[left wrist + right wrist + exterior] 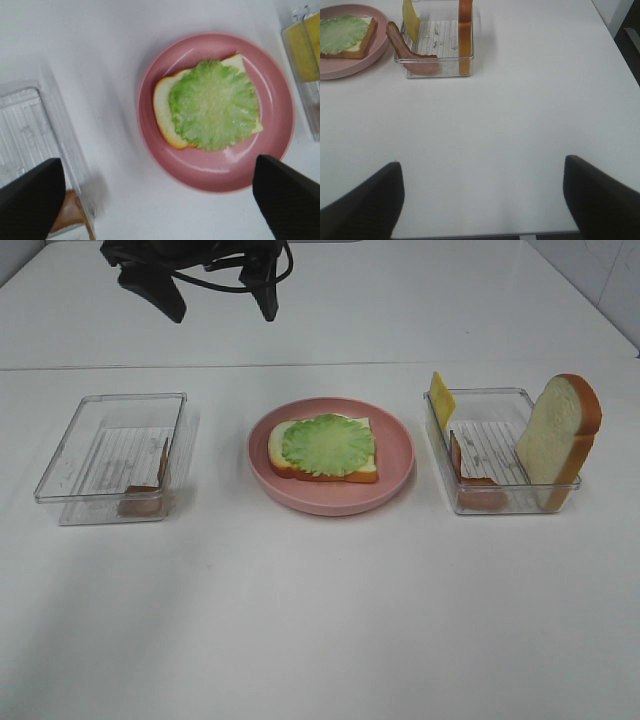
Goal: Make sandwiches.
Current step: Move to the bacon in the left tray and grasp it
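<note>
I've lettuce [328, 444] on bread [276, 447]; bacon [480, 497], cheese [441, 398], top slice [558, 435] left, tray [520, 508] at 3 o'clock; left gripper [157, 172], right gripper [482, 175] spread empty

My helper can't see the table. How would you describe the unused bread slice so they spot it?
Find the pink plate mid-table, then the clear tray on its right in the high view. The bread slice stands on edge at that tray's right end, tall and white with tan crust, unlike the yellow cheese and reddish bacon opposite.
</note>
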Robot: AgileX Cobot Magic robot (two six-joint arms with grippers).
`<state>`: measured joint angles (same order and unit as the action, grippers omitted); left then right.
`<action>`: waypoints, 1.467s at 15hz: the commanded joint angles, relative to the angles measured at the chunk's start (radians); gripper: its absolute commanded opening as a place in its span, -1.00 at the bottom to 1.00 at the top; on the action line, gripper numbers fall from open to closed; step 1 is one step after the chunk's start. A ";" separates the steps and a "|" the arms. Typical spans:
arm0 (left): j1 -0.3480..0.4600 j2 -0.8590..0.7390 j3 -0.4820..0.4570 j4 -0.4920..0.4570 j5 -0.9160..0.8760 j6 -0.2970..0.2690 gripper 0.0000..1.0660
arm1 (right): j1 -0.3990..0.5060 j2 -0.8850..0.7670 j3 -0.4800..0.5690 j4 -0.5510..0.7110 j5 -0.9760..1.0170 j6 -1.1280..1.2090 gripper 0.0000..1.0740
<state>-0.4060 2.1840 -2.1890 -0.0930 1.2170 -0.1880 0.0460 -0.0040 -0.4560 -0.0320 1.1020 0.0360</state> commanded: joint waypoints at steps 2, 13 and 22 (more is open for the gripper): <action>-0.003 -0.119 0.169 0.029 0.100 0.002 0.77 | -0.005 -0.029 0.003 -0.001 -0.001 -0.009 0.58; 0.005 -0.197 0.509 0.130 0.098 -0.048 0.77 | -0.005 -0.029 0.003 -0.001 -0.001 -0.009 0.58; 0.005 -0.145 0.507 0.164 -0.019 -0.141 0.77 | -0.005 -0.029 0.003 -0.001 -0.001 -0.009 0.58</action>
<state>-0.4050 2.0230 -1.6870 0.0670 1.2000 -0.3210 0.0460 -0.0040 -0.4560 -0.0320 1.1020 0.0360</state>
